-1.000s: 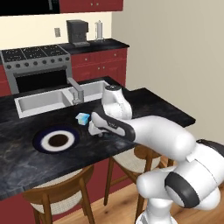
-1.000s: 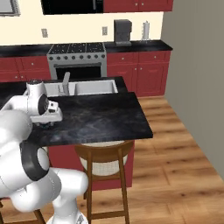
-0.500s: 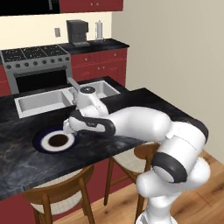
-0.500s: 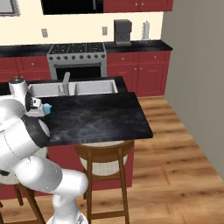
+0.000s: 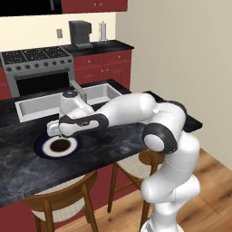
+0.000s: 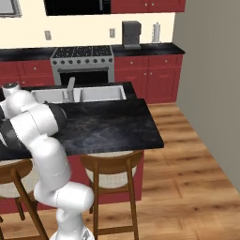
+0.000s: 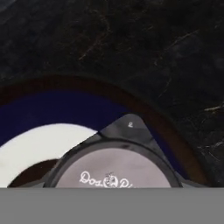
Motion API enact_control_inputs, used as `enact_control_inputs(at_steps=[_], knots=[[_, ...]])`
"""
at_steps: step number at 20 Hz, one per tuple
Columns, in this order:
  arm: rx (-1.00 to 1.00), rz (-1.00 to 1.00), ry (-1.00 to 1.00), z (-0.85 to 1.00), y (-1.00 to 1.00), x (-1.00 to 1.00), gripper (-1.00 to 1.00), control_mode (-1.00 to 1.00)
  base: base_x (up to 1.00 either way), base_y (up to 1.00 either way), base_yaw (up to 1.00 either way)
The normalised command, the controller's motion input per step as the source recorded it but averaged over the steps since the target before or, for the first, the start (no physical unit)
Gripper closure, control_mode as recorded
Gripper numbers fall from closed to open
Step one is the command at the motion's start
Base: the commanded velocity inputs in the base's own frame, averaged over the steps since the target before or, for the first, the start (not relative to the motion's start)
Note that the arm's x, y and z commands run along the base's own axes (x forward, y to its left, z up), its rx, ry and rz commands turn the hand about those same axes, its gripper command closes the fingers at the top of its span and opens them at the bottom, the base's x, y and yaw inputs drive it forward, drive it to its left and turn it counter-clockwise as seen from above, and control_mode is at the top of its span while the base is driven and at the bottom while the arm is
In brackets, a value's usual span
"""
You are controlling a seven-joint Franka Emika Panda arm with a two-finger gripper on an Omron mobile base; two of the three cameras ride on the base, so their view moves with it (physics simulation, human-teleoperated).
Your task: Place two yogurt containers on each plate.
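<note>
A dark navy plate [image 5: 56, 146] with a white ring and dark centre lies on the black counter, in front of the sink. My gripper [image 5: 53, 130] hangs just above the plate's far rim, shut on a yogurt container. In the hand view the container's white top [image 7: 114, 168] sits close under the camera, over the plate's [image 7: 48, 111] blue band and white ring. My fingers are hidden there by the cup. The white plate with red-orange rings is out of view.
A double sink [image 5: 36, 108] with a faucet [image 5: 77, 89] lies just behind the plate. Wooden stools [image 5: 59, 199] stand under the counter's near edge. A stove [image 5: 36, 68] and coffee machine [image 5: 80, 32] are at the back wall.
The arm has swung left across the counter with the yogurt container, from beside the sink's front to above the navy plate, and has come lower.
</note>
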Motion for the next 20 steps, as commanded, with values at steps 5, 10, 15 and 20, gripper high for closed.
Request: enact_control_inputs(at_steps=[5, 10, 15, 20], knots=[[0.0, -0.01, 0.0, 0.0, 0.09, 0.04, -1.0, -1.0, 0.0, 0.0, 0.0], [0.0, 0.0, 0.0, 0.04, -0.01, -0.12, -1.0, -1.0, 0.0, 0.0, 0.0], [0.0, 0.0, -0.08, 0.35, -0.54, -0.09, -1.0, -1.0, 0.0, 0.0, 0.0], [0.0, 0.0, -0.17, 0.73, -0.96, -0.42, -1.0, -1.0, 0.0, 0.0, 0.0]])
